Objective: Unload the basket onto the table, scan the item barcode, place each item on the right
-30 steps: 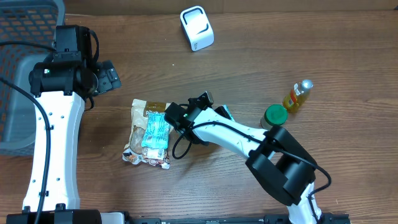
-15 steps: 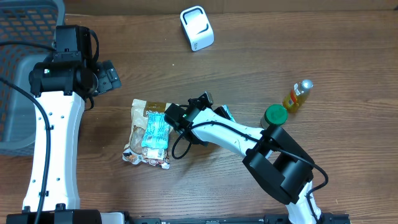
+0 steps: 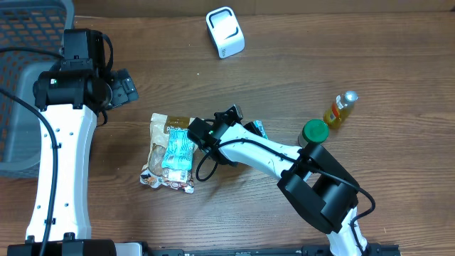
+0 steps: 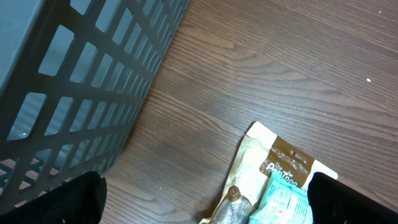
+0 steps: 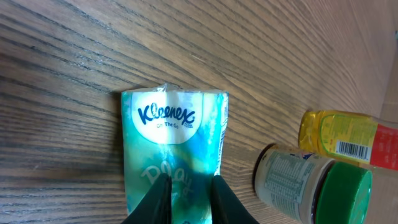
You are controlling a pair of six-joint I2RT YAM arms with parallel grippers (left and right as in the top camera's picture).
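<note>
right pincer (image 5: 188,190) at tissue pack (image 5: 174,143) edge, jar (image 5: 298,183) and bottle (image 5: 342,140) close beside

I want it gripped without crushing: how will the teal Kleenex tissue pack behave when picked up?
The teal plastic-wrapped Kleenex tissue pack probably squashes and flexes; its film looks crinkled at the top seam. Being tissues, it is likely light. Lying flat, it should not roll.

The Kleenex pack (image 5: 174,137) runs off-frame between the jaws of the right gripper (image 5: 189,188), perhaps pinched. Right of them, the jar (image 5: 292,183) is cropped.
</note>
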